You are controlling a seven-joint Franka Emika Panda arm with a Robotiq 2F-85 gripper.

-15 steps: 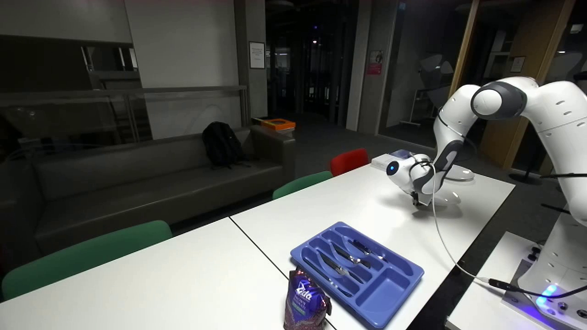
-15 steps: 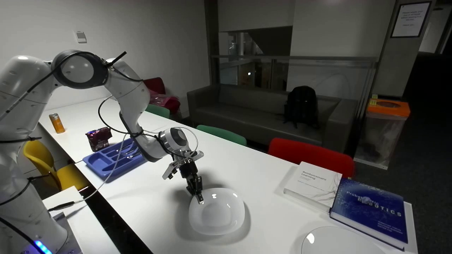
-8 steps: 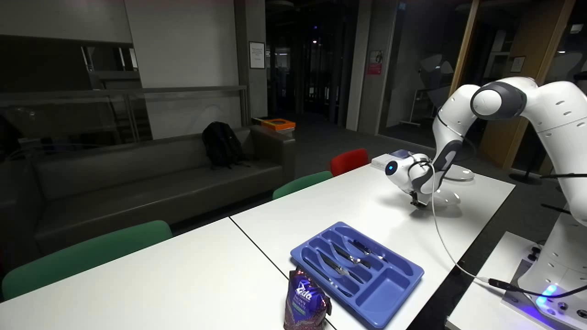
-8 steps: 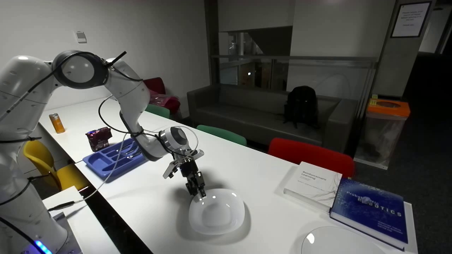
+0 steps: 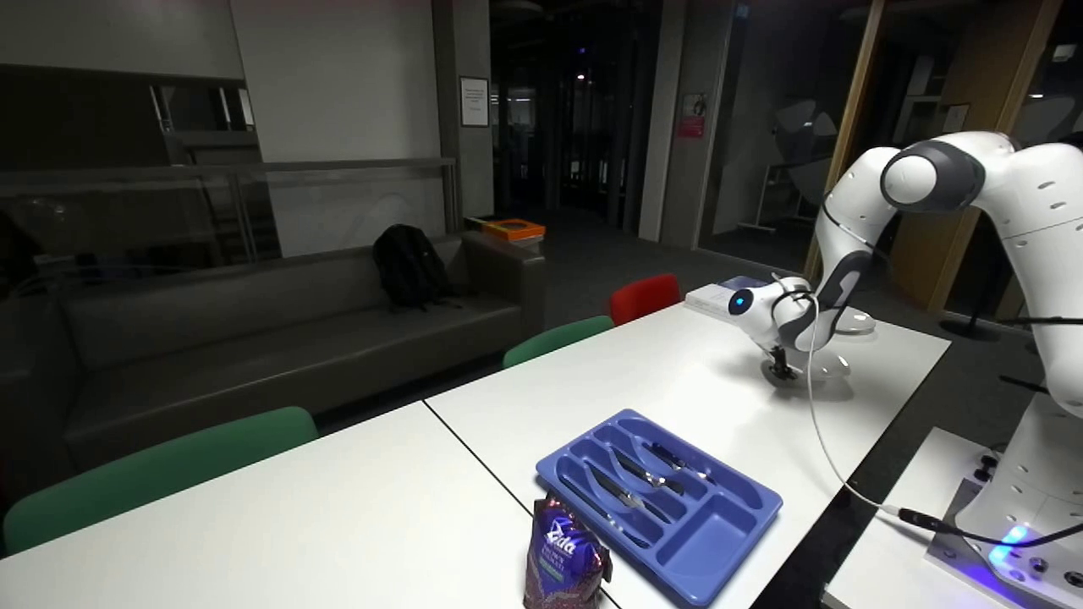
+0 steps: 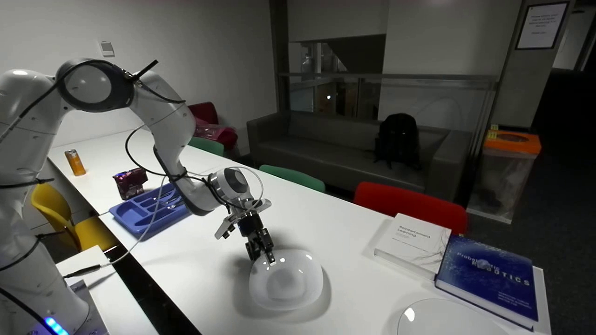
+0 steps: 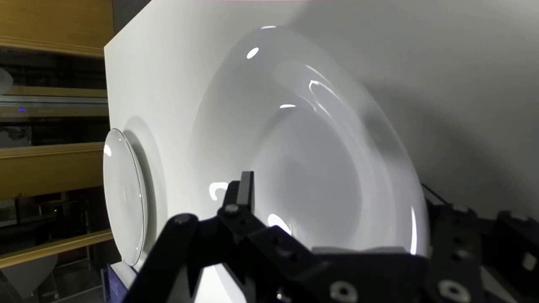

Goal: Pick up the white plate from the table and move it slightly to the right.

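The white plate (image 6: pixel 286 284) rests on the table (image 6: pixel 205 284), a deep, rounded-square dish with a raised rim. In the wrist view this plate (image 7: pixel 309 168) fills the middle. My gripper (image 6: pixel 262 257) is at the plate's rim on the side toward the cutlery tray, its fingers spread wide. One finger (image 7: pixel 247 185) hangs over the inside of the dish; the opposite one is outside the rim and partly hidden by it. Nothing is pinched between them. In an exterior view the arm partly covers the plate (image 5: pixel 836 365) beside the gripper (image 5: pixel 782 370).
A flatter white plate (image 6: pixel 449 321) lies near the table's end, by a white book (image 6: pixel 412 242) and a blue book (image 6: pixel 486 274). On the opposite side are a blue cutlery tray (image 5: pixel 711 541), a purple bag (image 5: pixel 563 558) and an orange can (image 6: pixel 75 163).
The fingers, close together at the plate's rim a second ago, have spread apart. The upper arm has shifted and risen slightly. The plate stays in about the same place.
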